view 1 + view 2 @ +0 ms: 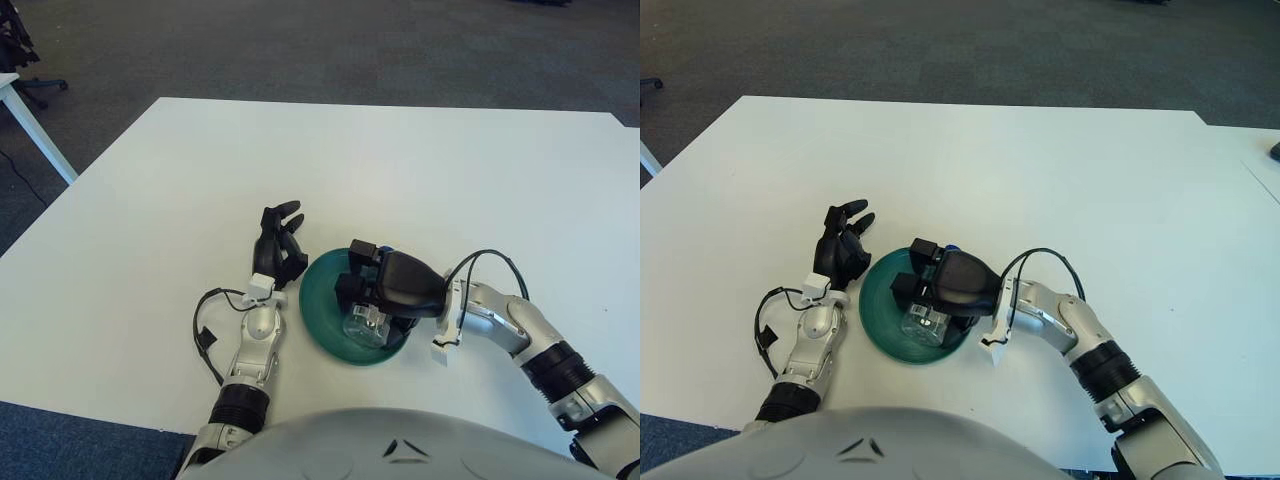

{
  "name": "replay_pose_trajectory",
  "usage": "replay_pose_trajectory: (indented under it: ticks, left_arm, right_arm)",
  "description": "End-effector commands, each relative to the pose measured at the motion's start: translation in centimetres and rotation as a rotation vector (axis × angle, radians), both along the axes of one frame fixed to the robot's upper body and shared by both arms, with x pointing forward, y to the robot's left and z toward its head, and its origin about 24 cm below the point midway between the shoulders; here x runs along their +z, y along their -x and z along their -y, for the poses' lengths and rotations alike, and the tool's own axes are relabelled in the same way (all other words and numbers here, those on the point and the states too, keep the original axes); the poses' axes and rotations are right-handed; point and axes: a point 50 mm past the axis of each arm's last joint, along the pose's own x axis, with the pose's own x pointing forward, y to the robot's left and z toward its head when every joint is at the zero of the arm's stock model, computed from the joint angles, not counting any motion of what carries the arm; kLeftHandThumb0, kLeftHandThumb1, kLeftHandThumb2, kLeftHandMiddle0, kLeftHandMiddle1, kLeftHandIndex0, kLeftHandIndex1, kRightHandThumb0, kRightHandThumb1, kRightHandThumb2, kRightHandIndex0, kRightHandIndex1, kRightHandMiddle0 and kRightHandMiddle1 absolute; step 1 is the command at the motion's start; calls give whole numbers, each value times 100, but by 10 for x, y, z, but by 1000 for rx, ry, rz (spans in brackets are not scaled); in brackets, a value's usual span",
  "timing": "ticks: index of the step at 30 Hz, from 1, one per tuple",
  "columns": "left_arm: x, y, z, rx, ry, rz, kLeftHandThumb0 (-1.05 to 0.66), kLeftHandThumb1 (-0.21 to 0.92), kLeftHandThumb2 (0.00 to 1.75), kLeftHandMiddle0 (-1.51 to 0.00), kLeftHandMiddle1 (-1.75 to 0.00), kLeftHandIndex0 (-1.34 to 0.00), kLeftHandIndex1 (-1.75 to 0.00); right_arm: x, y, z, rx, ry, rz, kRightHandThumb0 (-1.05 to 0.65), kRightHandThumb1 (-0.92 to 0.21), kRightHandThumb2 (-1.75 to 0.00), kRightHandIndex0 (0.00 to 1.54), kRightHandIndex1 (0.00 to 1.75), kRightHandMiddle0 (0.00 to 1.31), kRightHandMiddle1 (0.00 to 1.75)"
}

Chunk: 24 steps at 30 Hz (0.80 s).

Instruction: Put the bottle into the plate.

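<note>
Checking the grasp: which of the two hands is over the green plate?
The right hand, closed on the clear plastic bottle over the round green plate. The left hand shows beside the plate's left rim, empty.

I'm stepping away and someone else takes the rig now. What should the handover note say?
Right hand: over the green plate, fingers closed around the clear bottle.
Left hand: idle beside the plate's left edge, holding nothing.
Done: bottle carried to the plate and sitting low in it.
Left: confirm the bottle rests on the plate, open the right hand, withdraw.
</note>
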Motion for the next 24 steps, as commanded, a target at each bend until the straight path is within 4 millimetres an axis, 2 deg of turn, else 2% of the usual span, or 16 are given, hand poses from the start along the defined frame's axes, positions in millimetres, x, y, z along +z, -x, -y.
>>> replay_pose_trajectory:
  ticks: [1, 4, 8, 13, 24]
  left_arm:
    - [-22, 13, 10, 12, 41, -136, -84, 92, 105, -40, -40, -8, -105]
    - [-21, 13, 9, 14, 44, -129, -82, 92, 105, -39, -39, -7, -104]
    - [-19, 12, 7, 9, 45, -115, -81, 92, 107, -38, -37, -5, -103]
    - [-19, 12, 6, 5, 40, -116, -83, 92, 109, -37, -35, -2, -102]
    - [-19, 8, 7, 3, 60, -151, -84, 92, 110, -36, -31, 0, -98]
  right_arm:
    - [-8, 1, 9, 21, 162, 0, -96, -90, -95, 25, 41, 3, 81]
    - [-5, -1, 14, 34, 216, -1, -102, -91, -100, 18, 18, 1, 45]
    - [-4, -2, 16, 37, 257, 1, -104, -92, -104, 7, 4, 0, 10]
    - [-1, -5, 17, 26, 258, 5, -105, -92, -106, 1, 1, 0, 2]
    - [3, -9, 20, 4, 233, -2, -105, -92, -106, 0, 0, 0, 0]
